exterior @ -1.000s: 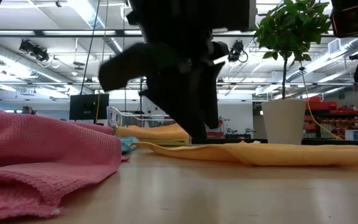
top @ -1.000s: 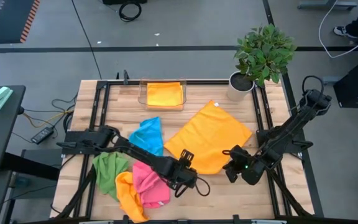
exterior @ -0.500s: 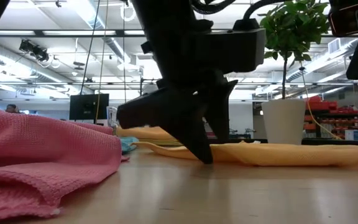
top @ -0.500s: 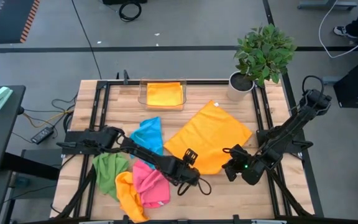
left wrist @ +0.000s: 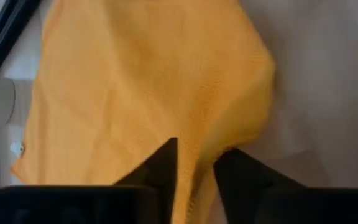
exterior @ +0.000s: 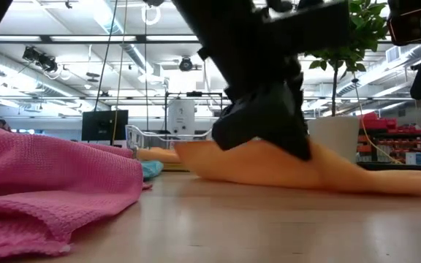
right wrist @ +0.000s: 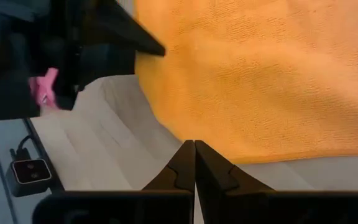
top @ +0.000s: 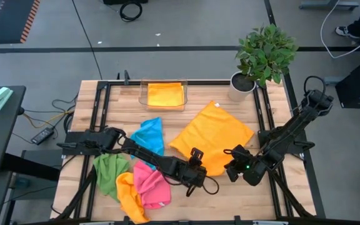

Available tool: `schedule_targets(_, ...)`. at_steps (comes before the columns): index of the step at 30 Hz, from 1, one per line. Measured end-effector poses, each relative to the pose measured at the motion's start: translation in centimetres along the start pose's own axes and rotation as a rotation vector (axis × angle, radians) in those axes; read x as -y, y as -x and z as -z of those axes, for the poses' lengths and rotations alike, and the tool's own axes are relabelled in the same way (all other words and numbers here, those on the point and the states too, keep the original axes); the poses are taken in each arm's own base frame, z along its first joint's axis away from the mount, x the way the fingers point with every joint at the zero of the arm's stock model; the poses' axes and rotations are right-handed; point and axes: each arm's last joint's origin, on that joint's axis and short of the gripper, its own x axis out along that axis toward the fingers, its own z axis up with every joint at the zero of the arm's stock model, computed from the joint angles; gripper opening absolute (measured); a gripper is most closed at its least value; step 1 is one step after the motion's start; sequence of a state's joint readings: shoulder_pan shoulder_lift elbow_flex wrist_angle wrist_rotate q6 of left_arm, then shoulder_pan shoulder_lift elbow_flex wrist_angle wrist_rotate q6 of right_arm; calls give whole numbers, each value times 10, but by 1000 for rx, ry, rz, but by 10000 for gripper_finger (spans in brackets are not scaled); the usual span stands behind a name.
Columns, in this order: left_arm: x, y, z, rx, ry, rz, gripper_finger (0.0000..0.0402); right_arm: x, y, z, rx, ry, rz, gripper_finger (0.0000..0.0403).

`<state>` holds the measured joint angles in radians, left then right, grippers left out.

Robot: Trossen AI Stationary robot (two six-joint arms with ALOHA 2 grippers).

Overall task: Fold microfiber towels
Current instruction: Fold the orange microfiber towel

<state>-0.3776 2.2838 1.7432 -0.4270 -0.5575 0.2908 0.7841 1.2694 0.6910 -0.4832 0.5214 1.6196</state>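
A large orange towel (top: 212, 137) lies spread on the table's centre right. My left gripper (top: 197, 162) is at its near left edge and still closing on it; in the low view (exterior: 265, 120) the cloth (exterior: 269, 168) humps up beneath it. My right gripper (top: 230, 159) is shut and low beside the towel's near edge (right wrist: 260, 152); I cannot tell whether it touches the cloth. Blue (top: 149, 136), green (top: 110, 170), pink (top: 150, 185) and small orange (top: 129, 195) towels lie crumpled at the near left. My left gripper is closing on the orange towel's near left edge (left wrist: 194, 168) between its two fingers (left wrist: 163, 168), coming from the near left and slanting down. The cloth there is raised off the table in a hump. The rest of the towel lies flat toward the far right.
A clear tray (top: 144, 99) holding a folded orange cloth (top: 165, 95) stands at the far edge. A potted plant (top: 264, 53) stands at the far right corner. The pink towel (exterior: 42, 183) fills the low view's left. Bare wood shows along the near edge.
My left gripper has gone toward the table's right and far edges, onto the orange towel's near left edge, and begun to close on it. That edge has risen into a hump and drawn slightly inward; the towel's far part has stayed flat.
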Motion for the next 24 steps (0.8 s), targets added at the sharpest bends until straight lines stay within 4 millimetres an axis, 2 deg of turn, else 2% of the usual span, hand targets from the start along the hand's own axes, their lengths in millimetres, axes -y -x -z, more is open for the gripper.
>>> schedule_targets(3, -6, 11, -3, 13, 66, -2, 25, 0, 0, 0, 1, 1, 0, 11)
schedule_targets(7, -37, 14, 4, -27, 280, 27, 10, 1, -8, -1, 13, 5, 32, 10)
schedule_targets(11, -87, -15, 39, -182, 644, 231, 7, 1, -17, -3, 19, 23, 59, 9)
schedule_targets(13, -101, -38, 58, -249, 779, 371, 7, 1, -20, -2, 34, 35, 62, 8)
schedule_targets(15, -104, -57, 73, -305, 832, 465, 6, -2, -22, -2, 68, 65, 46, 8)
schedule_targets(21, -102, -61, 71, -260, 767, 514, 8, -3, -35, 7, 136, 379, 73, 10)
schedule_targets(24, -102, -62, 70, -243, 762, 512, 5, 0, -46, 2, 165, 455, 136, 19)
